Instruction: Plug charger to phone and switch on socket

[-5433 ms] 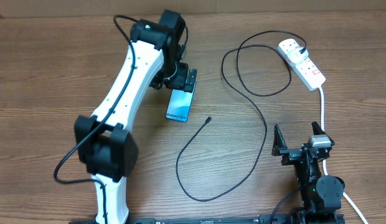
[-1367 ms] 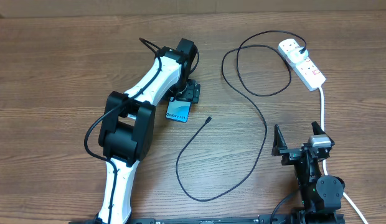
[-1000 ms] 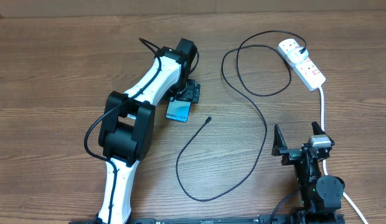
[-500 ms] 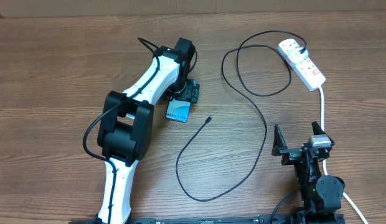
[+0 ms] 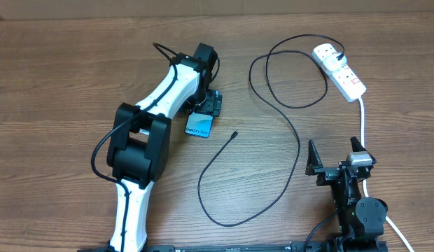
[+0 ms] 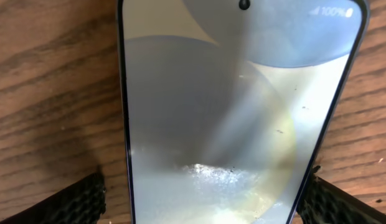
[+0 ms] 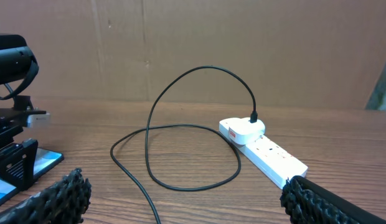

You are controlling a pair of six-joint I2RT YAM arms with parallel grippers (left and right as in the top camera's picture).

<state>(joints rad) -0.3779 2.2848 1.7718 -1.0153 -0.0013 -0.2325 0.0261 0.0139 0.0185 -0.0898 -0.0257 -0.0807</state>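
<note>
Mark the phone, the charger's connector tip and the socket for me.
phone (image 5: 200, 126), overhead, middle of the visible screen.
charger connector tip (image 5: 234, 134), overhead, the free end of the black cable.
socket (image 5: 341, 71), overhead, middle of the white strip body.

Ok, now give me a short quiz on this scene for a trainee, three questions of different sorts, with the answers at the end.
1. True or false: the charger has its connector tip plugged into the phone.
2. Where is the charger's black plug? A: in the power strip. B: lying loose. C: in the phone.
3. Fill in: the left gripper has a finger on either side of the ____.
Key: 1 false; 2 A; 3 phone.
</note>
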